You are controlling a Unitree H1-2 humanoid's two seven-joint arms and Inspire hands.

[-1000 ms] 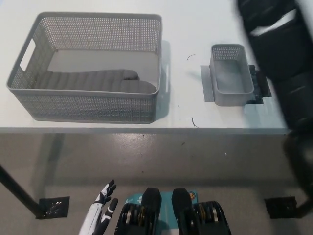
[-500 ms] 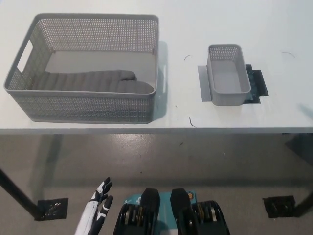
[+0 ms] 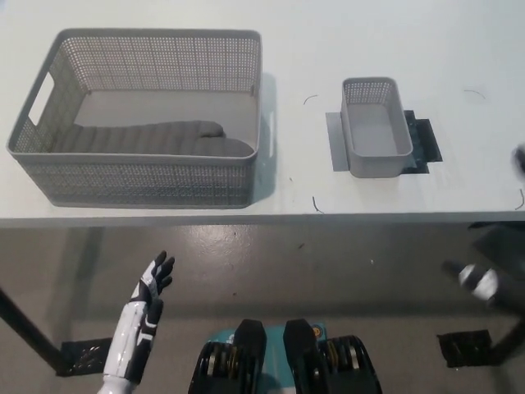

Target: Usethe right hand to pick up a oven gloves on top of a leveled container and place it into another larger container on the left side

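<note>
1. Large basket (image 3: 148,176) on table (image 3: 295,33), left side.
2. Oven glove (image 3: 156,138) flat inside large basket, along its front wall.
3. Small container (image 3: 375,127) to the right, well apart from basket, set on a mat (image 3: 425,141).
4. Left hand (image 3: 150,289) below table's front edge, lower left.

No legible text, label, brand, number or sign found on any surface in the head view.

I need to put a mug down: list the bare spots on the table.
Bare: between big basket and small basket, and behind and right of the small one. The glove fills the big basket's front; its back floor is free.
</note>
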